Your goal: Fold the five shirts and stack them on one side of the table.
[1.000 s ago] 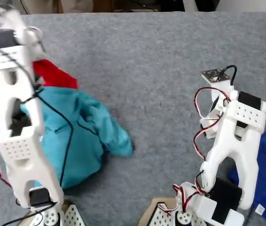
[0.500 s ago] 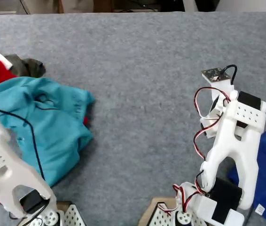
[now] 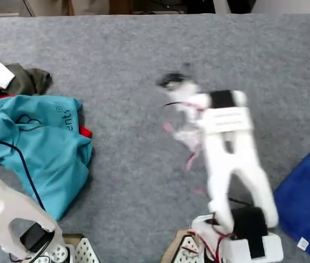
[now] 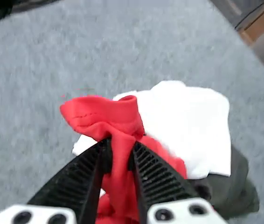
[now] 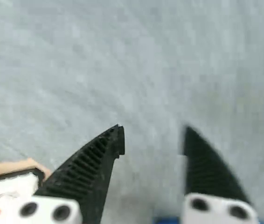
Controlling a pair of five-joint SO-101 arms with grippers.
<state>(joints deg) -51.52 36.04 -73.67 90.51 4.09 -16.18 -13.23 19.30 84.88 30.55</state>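
Our left pincer (image 4: pixel 120 147) grips the red shirt (image 4: pixel 101 114) at nine o'clock; the open right pincer (image 5: pixel 153 135) should probably help spread it.

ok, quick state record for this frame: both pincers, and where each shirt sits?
left pincer: shut on the red shirt, cloth bunched between the jaws
right pincer: open, nothing in it, over bare grey table
teal shirt: crumpled heap on the table's left side, lying over the red shirt
white shirt: next to the red shirt, overlapping the dark shirt
blue shirt: flat at the right edge, near the right arm's base
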